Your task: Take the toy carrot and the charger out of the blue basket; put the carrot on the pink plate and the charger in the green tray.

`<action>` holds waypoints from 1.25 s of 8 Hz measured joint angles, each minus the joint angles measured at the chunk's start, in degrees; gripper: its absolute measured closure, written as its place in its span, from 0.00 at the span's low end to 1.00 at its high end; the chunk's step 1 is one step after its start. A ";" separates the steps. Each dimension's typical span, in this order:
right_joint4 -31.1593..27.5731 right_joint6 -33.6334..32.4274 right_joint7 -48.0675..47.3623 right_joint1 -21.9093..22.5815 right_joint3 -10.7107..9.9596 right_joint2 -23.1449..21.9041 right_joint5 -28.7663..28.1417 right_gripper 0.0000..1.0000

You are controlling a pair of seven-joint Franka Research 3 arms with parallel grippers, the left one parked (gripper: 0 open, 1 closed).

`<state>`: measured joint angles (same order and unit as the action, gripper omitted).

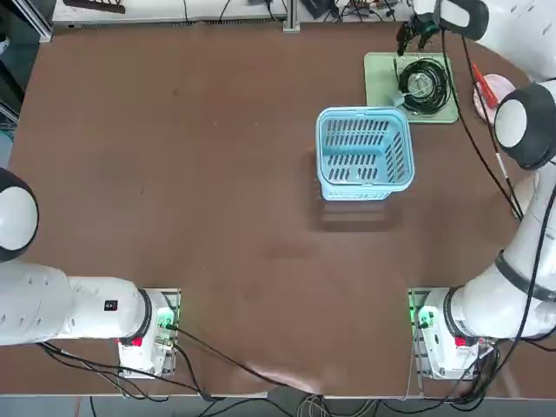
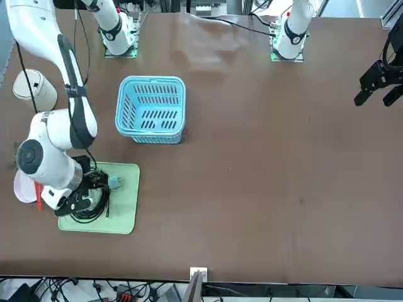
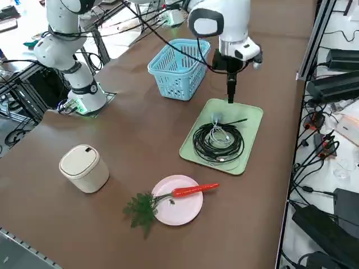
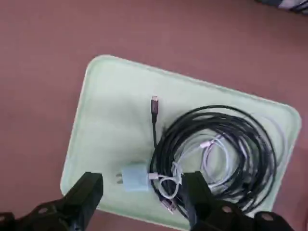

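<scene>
We see the right gripper point(image 4: 143, 186) with its two black fingers spread wide apart, released, gripping nothing. In the wrist view, the pale charger point(image 4: 135, 177) shows in the gap between them, lying in the green tray point(image 4: 113, 120), with its metal prongs pointing away from a coiled black cable point(image 4: 166, 149). A white cable point(image 4: 226, 166) runs from the charger into that coil.

In the right side view, we see the hand pointing straight down at the upper centre of the frame, by the tray's far edge. In the top view, the white right arm point(image 1: 521, 261) rises from its base at the lower right, along the right side of the frame, and bends over to the tray at the upper right.

The toy carrot point(image 3: 195, 190) lies across the pink plate point(image 3: 179, 212) at the lower centre of the right side view, its leaves spilling over the left rim and its red tip past the right. The blue basket point(image 3: 178, 70) sits at the upper centre; a white lidded bin point(image 3: 87, 171) stands at the left.
</scene>
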<state>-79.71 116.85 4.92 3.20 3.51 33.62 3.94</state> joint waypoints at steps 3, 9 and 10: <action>1.55 -16.81 -3.19 -1.01 -0.57 -11.61 -0.16 0.00; 0.02 -32.66 -9.35 -2.46 -0.28 -24.91 -2.75 0.00; -0.42 -32.41 -9.35 -2.40 -0.06 -23.88 -2.75 0.00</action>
<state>-80.12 84.43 -4.43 0.80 3.45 9.74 1.19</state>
